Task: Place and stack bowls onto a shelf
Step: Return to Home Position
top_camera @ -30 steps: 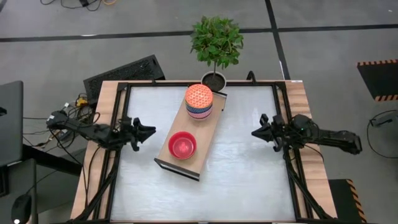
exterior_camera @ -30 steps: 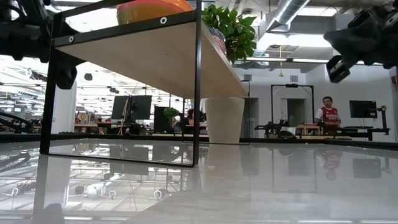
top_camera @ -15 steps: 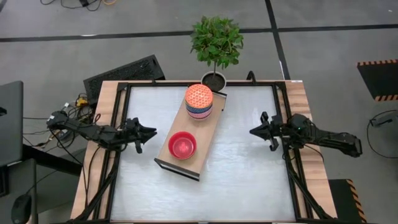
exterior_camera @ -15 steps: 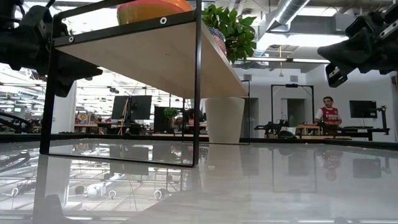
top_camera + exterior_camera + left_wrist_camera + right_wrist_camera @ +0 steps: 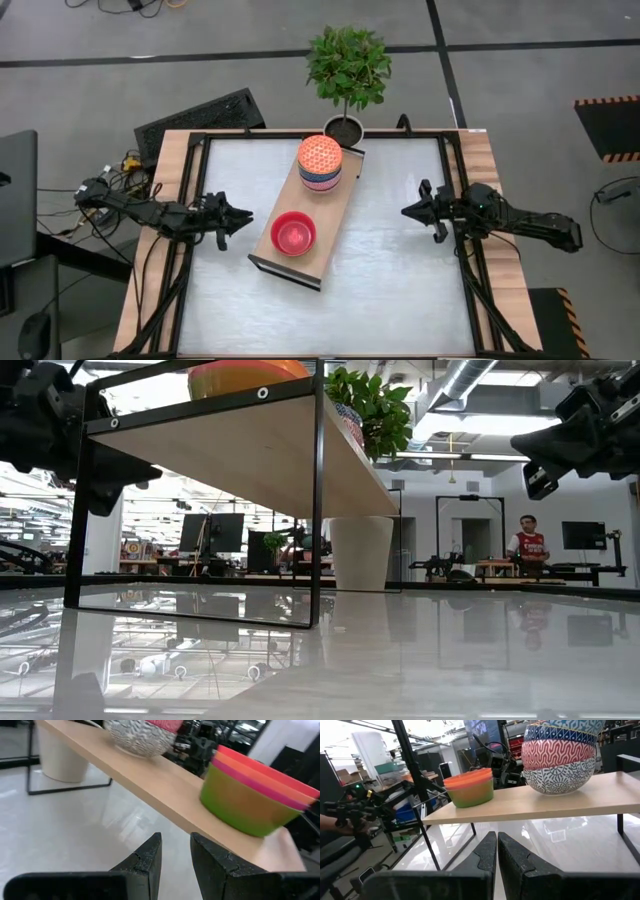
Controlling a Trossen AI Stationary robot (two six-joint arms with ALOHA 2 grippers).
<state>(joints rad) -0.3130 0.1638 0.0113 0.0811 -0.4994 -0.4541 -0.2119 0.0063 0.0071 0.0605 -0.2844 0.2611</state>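
Little differs from a second ago. In the high view, the left gripper [image 5: 240, 215] sits at centre left, just off the shelf's [image 5: 325, 215] left edge, a touch lower in the frame than before. In the low view its dark bulk has moved slightly lower in the upper left corner, still overlapping the shelf's frame post. Its wrist view shows the fingers [image 5: 150, 857] drawn close with a thin gap, clasping nothing. The right gripper [image 5: 408, 212] hovers at centre right, well apart from the shelf. It has tipped slightly down and left in the low view over the second and has been steady for the last half second. Its fingers [image 5: 487, 850] are pressed together, empty.

The bowls have not moved. The patterned stack [image 5: 320, 165] stands on the shelf's upper end, with the golden bowl [image 5: 320, 153] on top. The plain stack [image 5: 293, 233], red on top and green at the bottom, stands toward the lower end. The plant pot [image 5: 343, 128] stays at the table's [image 5: 400, 290] top edge.
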